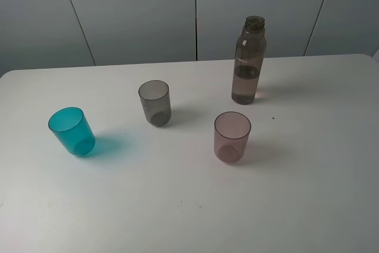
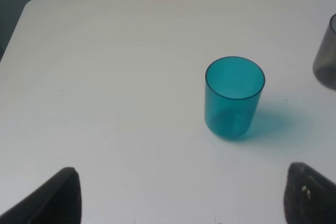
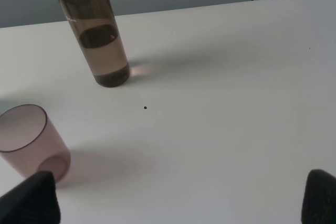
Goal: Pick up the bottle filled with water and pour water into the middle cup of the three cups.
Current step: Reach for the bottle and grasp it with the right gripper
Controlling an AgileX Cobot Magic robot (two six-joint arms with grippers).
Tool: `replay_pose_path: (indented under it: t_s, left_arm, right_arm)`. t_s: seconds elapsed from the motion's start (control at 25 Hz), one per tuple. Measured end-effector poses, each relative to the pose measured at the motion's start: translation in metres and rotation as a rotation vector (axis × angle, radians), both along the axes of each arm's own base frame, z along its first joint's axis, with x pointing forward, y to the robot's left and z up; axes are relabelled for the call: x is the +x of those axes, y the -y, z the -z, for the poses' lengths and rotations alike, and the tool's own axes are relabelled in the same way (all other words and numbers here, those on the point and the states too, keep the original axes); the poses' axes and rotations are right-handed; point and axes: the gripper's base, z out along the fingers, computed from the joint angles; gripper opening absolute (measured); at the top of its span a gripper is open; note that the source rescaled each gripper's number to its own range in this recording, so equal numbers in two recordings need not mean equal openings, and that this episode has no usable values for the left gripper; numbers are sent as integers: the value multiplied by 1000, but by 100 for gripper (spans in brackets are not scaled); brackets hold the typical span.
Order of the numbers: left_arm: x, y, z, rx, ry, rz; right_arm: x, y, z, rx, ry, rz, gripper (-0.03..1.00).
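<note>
The smoky grey-brown bottle (image 1: 249, 63) stands upright and uncapped at the back right of the white table (image 1: 308, 194), about half full of water; the right wrist view also shows the bottle (image 3: 100, 40). The three cups stand upright in a loose row: teal cup (image 1: 72, 131) on the left, grey middle cup (image 1: 155, 102), pink-mauve cup (image 1: 232, 137) on the right. My left gripper (image 2: 184, 203) is open, with the teal cup (image 2: 233, 98) ahead and the grey cup (image 2: 326, 56) at the frame edge. My right gripper (image 3: 176, 203) is open and empty, near the pink-mauve cup (image 3: 29, 140). Neither gripper shows in the exterior high view.
Grey wall panels (image 1: 195, 10) rise behind the table's far edge. A small dark speck (image 1: 273, 118) lies on the tabletop to the right of the pink-mauve cup.
</note>
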Motion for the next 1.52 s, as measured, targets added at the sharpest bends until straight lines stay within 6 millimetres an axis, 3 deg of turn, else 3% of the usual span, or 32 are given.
replay_pose_path:
  t_s: [1.52]
  left_arm:
    - [0,0,0,0,0,0]
  right_arm:
    - [0,0,0,0,0,0,100]
